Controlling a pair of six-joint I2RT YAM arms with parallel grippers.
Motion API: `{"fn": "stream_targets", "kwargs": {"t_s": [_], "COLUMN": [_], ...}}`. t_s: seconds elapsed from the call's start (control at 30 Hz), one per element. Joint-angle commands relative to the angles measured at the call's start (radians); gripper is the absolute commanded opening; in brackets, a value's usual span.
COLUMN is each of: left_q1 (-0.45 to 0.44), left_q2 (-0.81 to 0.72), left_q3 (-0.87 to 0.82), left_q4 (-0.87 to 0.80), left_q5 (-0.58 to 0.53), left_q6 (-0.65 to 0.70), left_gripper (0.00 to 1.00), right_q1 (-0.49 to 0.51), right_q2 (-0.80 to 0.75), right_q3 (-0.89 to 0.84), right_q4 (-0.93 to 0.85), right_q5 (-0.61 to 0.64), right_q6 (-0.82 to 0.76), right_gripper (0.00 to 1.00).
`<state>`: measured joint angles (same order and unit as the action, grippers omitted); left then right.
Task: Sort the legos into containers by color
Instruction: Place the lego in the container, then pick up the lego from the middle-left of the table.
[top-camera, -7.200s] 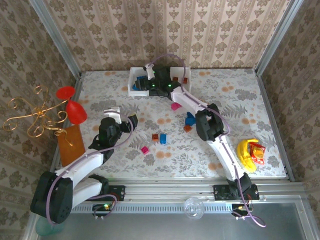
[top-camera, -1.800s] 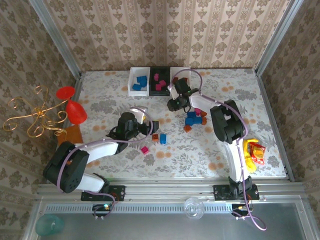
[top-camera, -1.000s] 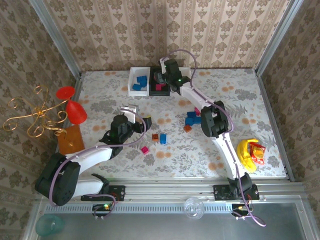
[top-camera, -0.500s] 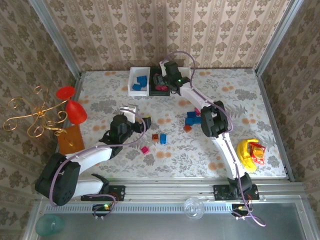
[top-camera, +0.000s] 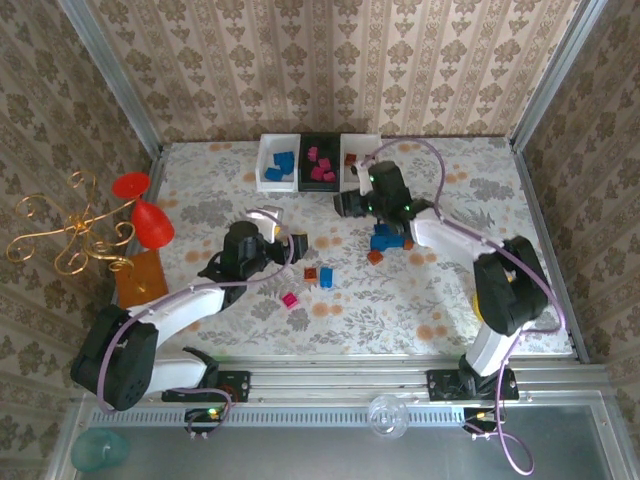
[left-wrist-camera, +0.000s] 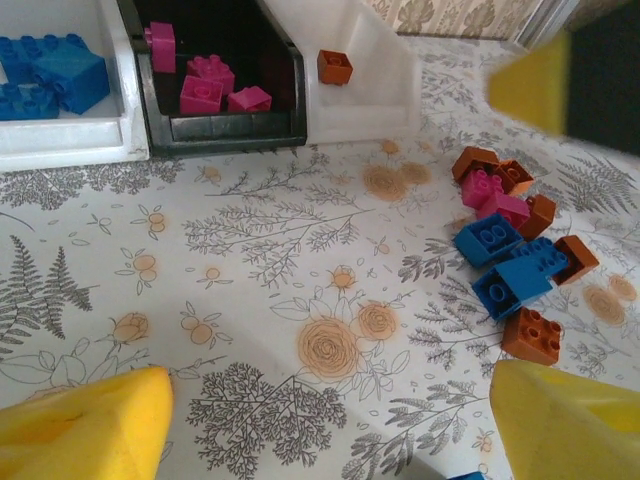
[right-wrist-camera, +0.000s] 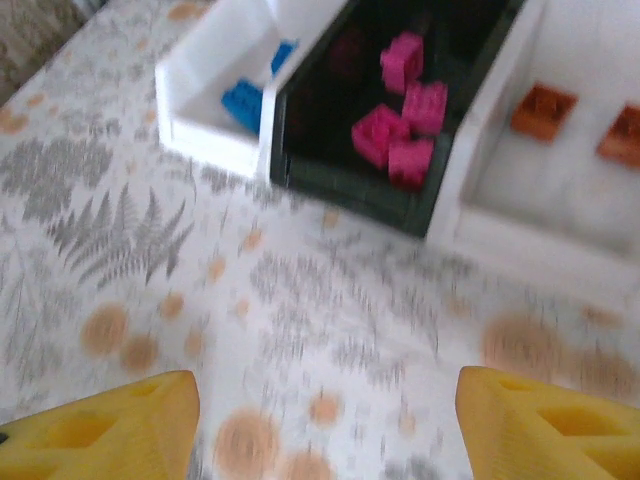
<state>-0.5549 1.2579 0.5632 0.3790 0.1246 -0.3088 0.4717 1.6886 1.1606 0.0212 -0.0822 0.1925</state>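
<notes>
Three bins stand in a row at the back: a white bin (top-camera: 277, 164) with blue legos (left-wrist-camera: 45, 78), a black bin (top-camera: 320, 160) with magenta legos (right-wrist-camera: 404, 124), and a white bin (top-camera: 359, 158) with orange legos (right-wrist-camera: 545, 108). Loose legos lie mid-table: a mixed cluster (left-wrist-camera: 512, 250) of blue, orange and magenta bricks, also a blue brick (top-camera: 326, 277), an orange one (top-camera: 310, 273) and a magenta one (top-camera: 290, 299). My left gripper (top-camera: 291, 243) (left-wrist-camera: 330, 425) is open over bare cloth left of the cluster. My right gripper (top-camera: 346, 203) (right-wrist-camera: 325, 430) is open, in front of the black bin, with nothing held.
A yellow object (top-camera: 500, 305) lies near the right edge. An orange block (top-camera: 140, 285), red glasses (top-camera: 146, 216) and a gold wire stand (top-camera: 70, 235) crowd the left side. A clear glass (top-camera: 385, 415) sits on the front rail.
My right gripper has drawn back from over the black bin toward the middle of the table; its view is blurred by motion. The left arm has shifted sideways.
</notes>
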Motion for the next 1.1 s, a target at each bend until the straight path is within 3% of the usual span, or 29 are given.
{"fn": "stream_targets", "kwargs": {"t_s": [0.0, 0.2, 0.37, 0.53, 0.9, 1.07], "left_q1": [-0.006, -0.049, -0.142, -0.208, -0.230, -0.230], "left_q2": [0.018, -0.086, -0.227, -0.296, -0.073, 0.010], "left_q3": [0.116, 0.071, -0.016, -0.081, -0.012, 0.022], "left_q4": [-0.224, -0.396, -0.595, -0.638, -0.643, -0.637], "left_q5": [-0.009, -0.009, -0.060, -0.062, -0.042, -0.035], "left_q6": [-0.029, -0.047, -0.025, -0.051, 0.041, 0.082], "left_gripper": [0.83, 0.83, 0.83, 0.81, 0.79, 0.73], "right_q1": [0.010, 0.012, 0.014, 0.015, 0.089, 0.110], "right_q2": [-0.102, -0.248, -0.326, -0.343, -0.378, -0.437], "right_q3": [-0.108, -0.241, -0.340, -0.416, -0.470, -0.562], "right_q4": [-0.020, -0.088, -0.046, 0.050, 0.003, 0.075], "right_q5": [0.031, 0.038, 0.026, 0.042, -0.258, -0.353], "right_q6": [0.044, 0.011, 0.027, 0.047, -0.025, -0.035], "right_gripper": [0.77, 0.90, 0.91, 0.91, 0.91, 0.91]}}
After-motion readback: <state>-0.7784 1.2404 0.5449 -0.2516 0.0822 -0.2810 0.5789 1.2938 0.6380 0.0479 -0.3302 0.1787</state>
